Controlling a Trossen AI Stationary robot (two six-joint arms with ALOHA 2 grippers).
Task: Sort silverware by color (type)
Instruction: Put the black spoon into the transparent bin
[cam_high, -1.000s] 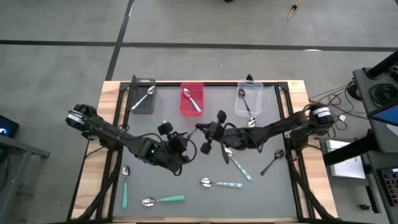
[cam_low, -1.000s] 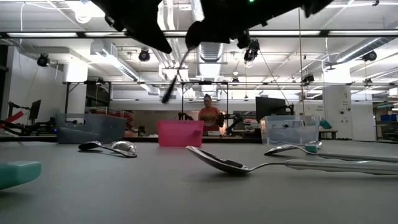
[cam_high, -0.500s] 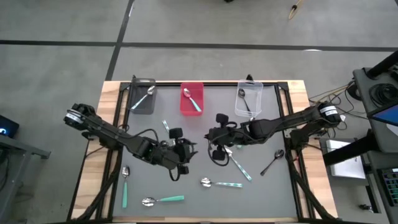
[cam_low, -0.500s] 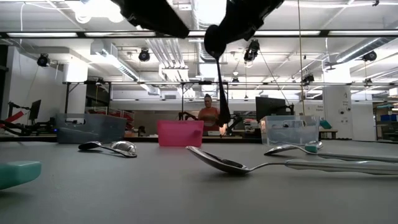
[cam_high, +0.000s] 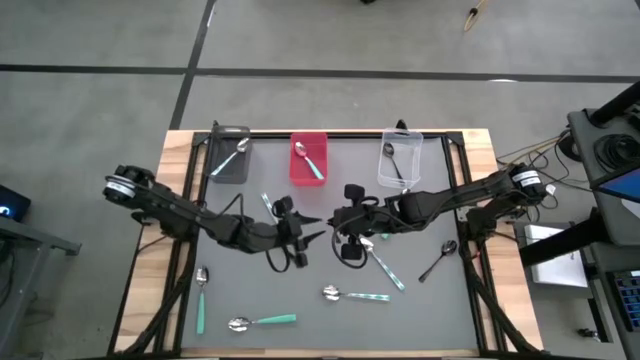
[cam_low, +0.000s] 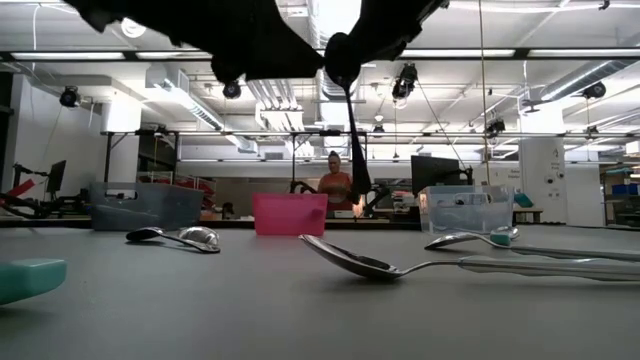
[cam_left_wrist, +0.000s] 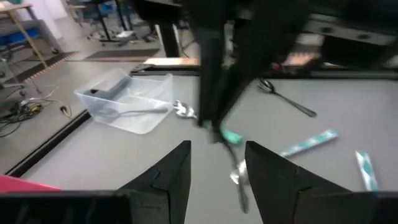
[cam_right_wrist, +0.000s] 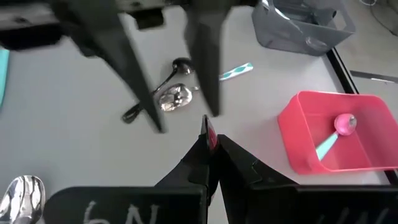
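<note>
Here the left hand hovers with fingers apart and empty above the middle of the bench. Just beside it, the right hand is closed on a black spoon, which hangs down above the bench.

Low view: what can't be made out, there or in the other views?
- Low view: the black spoon hangs from a dark arm; the arm above the grip is cut off by the top edge.
- Low view: the grey bin hides its contents behind its wall.
- High view: the spoon is lost under the right tool.
- Left wrist view: the shapes ahead of the left tool are blurred.
</note>
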